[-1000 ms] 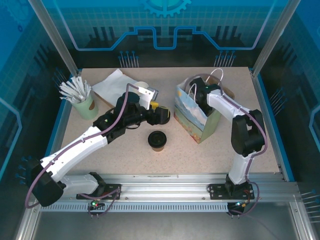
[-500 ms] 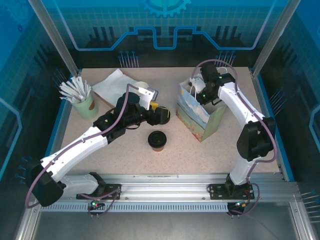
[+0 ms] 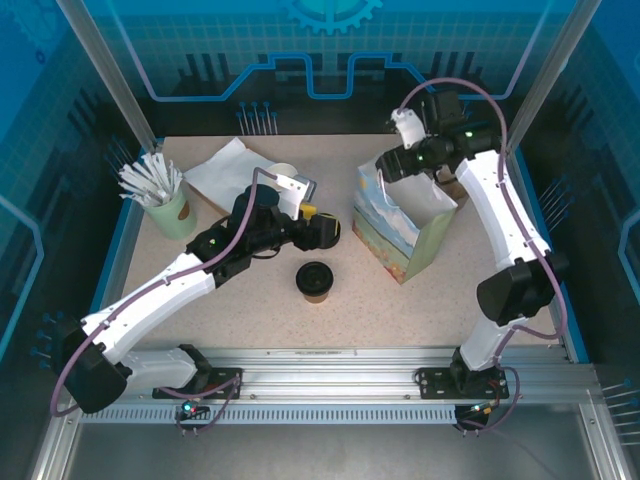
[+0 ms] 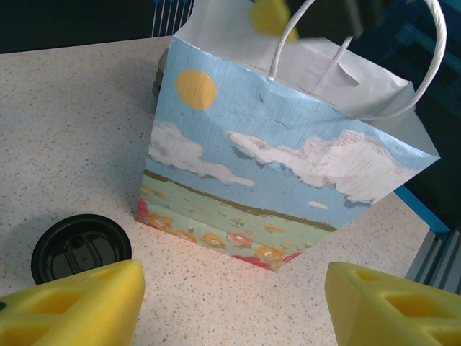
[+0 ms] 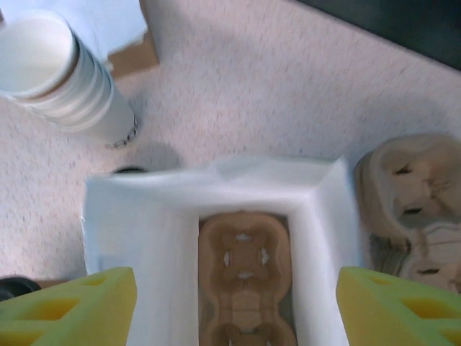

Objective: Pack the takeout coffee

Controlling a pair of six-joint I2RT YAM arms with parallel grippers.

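On the speckled table [image 3: 250, 320], a sky-printed paper bag [image 3: 400, 228] stands open, a brown cup carrier [image 5: 245, 288] in its bottom. The right gripper [image 5: 234, 306] hovers over the bag's 12 o'clock rim, jaws wide, empty. The left gripper [image 4: 232, 306] sits at the bag's 9 o'clock, jaws likewise spread, gripping nothing. The takeout coffee [image 3: 315, 281] stands upright at that gripper's 6 o'clock, untouched.
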